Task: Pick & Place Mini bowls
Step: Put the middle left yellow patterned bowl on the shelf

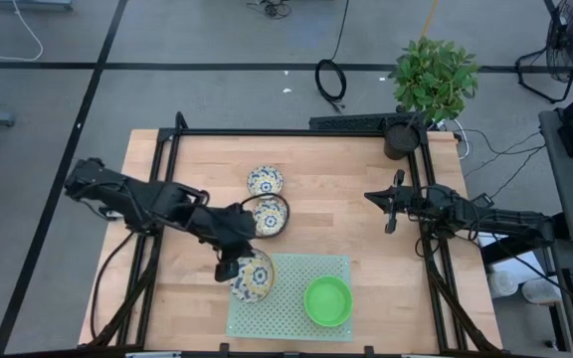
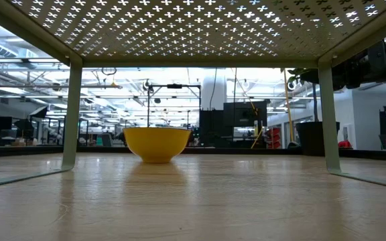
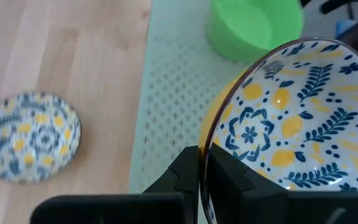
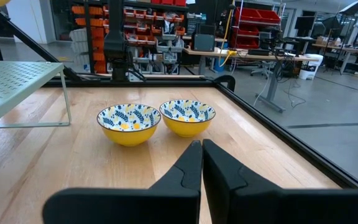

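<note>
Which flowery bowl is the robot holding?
The patterned bowl over the pale-green mat, pinched at its rim by the left gripper. The other two patterned bowls sit untouched on the wood.

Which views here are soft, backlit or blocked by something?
Left wrist view: the white floral-patterned mini bowl held by the left gripper is sharp, the one on the wood blurred. Low view: the pale-green perforated mat roofs the frame; bright backlit room behind the bowl.
</note>
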Robot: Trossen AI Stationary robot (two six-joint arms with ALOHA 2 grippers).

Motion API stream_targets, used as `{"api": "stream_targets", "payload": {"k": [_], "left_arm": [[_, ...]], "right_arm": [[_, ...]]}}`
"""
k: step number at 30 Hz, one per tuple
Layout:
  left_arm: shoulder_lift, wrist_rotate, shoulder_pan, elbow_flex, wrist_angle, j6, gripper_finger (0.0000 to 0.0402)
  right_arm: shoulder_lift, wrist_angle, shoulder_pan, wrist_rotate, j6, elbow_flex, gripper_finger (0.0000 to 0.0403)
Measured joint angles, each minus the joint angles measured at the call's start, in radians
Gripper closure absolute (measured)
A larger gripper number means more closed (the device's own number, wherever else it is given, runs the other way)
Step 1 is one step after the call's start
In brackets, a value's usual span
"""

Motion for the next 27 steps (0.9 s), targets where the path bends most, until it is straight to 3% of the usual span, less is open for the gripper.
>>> {"api": "stream_targets", "payload": {"k": [6,14,27], "left_arm": [[0.081,0.045,0.002,0.043,-0.056,-0.14,0.0378],[0.175,0.114,0.004,0.043,-0.058,-0.214,0.0378],[0.192,0.118,0.008,0.042,-0.06,-0.358,0.0378]], "right_arm": [[0.0,0.0,0.0,0.0,0.0,0.0,0.0403],[0.0,0.0,0.0,0.0,0.0,0.0,0.0403],[0.0,0.0,0.0,0.0,0.0,0.0,0.0403]]}}
